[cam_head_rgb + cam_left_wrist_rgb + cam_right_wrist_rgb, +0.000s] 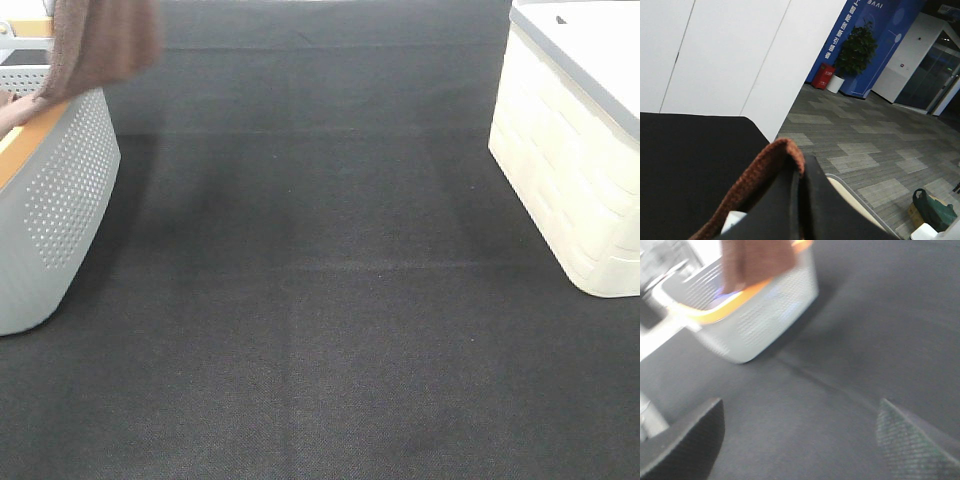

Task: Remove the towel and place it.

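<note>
One counter (320, 380): dark mat; its near and middle parts carry no cloth.
Right hand (800, 410): fingers wide apart with nothing between them, well above the counter and well apart from the basket; the view is blurred.
White bin (570, 170): on the right side of the counter, lid on; judged a possible place to set the cloth, though the pictures do not say so.
Basket (60, 190): grey perforated wall with an orange rim, at the left edge of the counter.
Towel (100, 40): reddish-brown, hanging above the far end of the basket, its lower end at the orange rim and not yet clear of it.
Left hand (801, 172): out of the high view; its wrist view shows the fingers together, clamped on a stitched edge of the towel (755, 175).
Done: grasp made and the cloth raised for most of its length.
Left: judged to be drawing the lower end free of the rim, carrying the cloth across the counter, and laying it down; the placing has not begun.
</note>
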### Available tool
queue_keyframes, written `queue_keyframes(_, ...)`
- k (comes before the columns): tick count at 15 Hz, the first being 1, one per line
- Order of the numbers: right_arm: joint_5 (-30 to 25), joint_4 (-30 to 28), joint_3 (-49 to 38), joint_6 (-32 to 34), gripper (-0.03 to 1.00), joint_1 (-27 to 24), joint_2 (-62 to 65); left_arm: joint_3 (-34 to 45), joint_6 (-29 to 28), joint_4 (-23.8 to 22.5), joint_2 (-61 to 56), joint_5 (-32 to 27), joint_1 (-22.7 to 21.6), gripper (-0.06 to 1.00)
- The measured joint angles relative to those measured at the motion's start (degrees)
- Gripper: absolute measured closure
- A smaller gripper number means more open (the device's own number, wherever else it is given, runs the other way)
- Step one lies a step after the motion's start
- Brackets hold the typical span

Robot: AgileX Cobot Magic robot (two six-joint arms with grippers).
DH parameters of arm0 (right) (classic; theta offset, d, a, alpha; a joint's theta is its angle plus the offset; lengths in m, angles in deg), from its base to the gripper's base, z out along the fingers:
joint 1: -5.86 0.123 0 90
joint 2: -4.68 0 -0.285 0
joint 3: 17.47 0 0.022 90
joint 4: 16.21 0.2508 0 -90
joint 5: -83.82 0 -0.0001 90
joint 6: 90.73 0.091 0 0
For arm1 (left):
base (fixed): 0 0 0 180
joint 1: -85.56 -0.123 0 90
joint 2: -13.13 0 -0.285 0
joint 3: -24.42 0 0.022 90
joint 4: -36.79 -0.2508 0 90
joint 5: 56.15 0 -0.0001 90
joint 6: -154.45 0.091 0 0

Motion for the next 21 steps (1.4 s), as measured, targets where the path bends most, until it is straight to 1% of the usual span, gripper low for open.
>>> queue_keyframes(2, 0.3, 0.1, 4.6, -2.9, 0.19, 5.4, -6.9, 0.0, 0.7, 0.0, 0.7, 0.9, 2.1, 0.94)
queue_keyframes(4, 1.5, 0.1, 6.5, -5.6, 0.20, 10.0, -12.5, 0.0, 0.7, 0.0, 2.3, 0.9, 4.2, 0.94)
queue_keyframes(6, 4.0, 0.2, 6.5, -6.5, 0.20, 12.5, -16.4, 0.0, 0.8, 0.0, 4.0, 1.3, 7.0, 0.94)
queue_keyframes(8, 5.9, 0.3, 6.5, -6.9, 0.21, 12.9, -20.9, 0.0, 1.0, 0.0, 5.4, 3.1, 10.7, 0.94)
queue_keyframes(12, 7.7, 0.5, 6.6, -7.0, 0.21, 12.9, -25.4, 0.0, 2.3, -0.2, 6.9, 7.8, 14.7, 0.94)
queue_keyframes(14, 8.9, 0.6, 6.6, -7.0, 0.21, 12.9, -27.2, 0.0, 2.3, -0.2, 8.0, 9.2, 16.2, 0.94)
queue_keyframes(18, 10.0, 0.6, 6.6, -7.4, 0.25, 12.9, -29.8, 0.0, 2.3, -0.3, 8.4, 10.4, 16.7, 0.94)
queue_keyframes(19, 10.2, 0.6, 6.6, -7.4, 0.29, 12.9, -31.2, 0.0, 2.3, -0.3, 8.4, 11.5, 16.7, 0.94)
queue_keyframes(21, 12.5, 0.6, 6.6, -7.4, 0.34, 12.9, -33.1, 0.0, 2.5, -1.0, 8.4, 11.5, 16.7, 0.94)
